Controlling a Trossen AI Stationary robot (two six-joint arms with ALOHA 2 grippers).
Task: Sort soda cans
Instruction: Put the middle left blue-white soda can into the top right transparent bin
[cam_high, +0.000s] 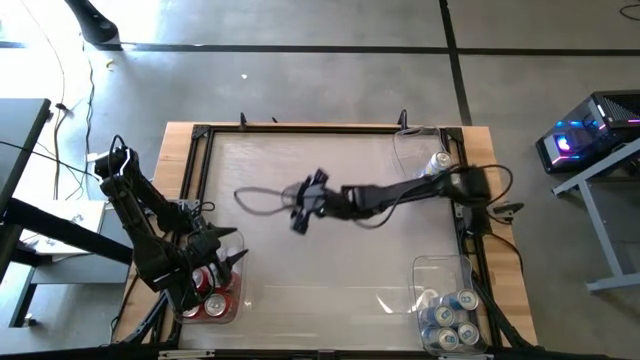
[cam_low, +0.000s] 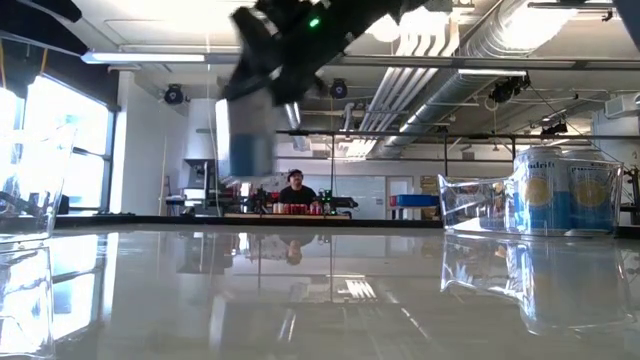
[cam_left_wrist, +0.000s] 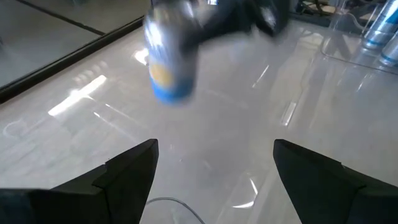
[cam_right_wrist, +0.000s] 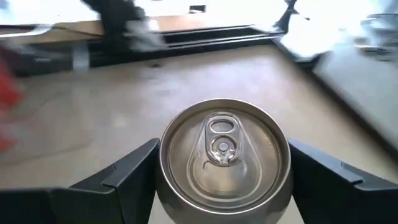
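Right gripper (cam_high: 303, 205) over the table's middle, fingers clasping a silver-blue metal soda can (cam_right_wrist: 224, 155) held above the glossy tabletop (cam_high: 330, 270). Left gripper (cam_high: 222, 250) hovers wide open above red cans (cam_high: 207, 285) in a clear bin (cam_high: 232, 312).

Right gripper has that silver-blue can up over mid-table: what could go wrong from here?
1. The right gripper holds the silver-blue can in the air; motion blur suggests speed, so it could slip and drop on the table.
2. The bin of silver-blue cans still has room at one end, but placing another may knock its neighbours.
3. The left gripper sits open over the bin of red cans, which looks well clear of that route.
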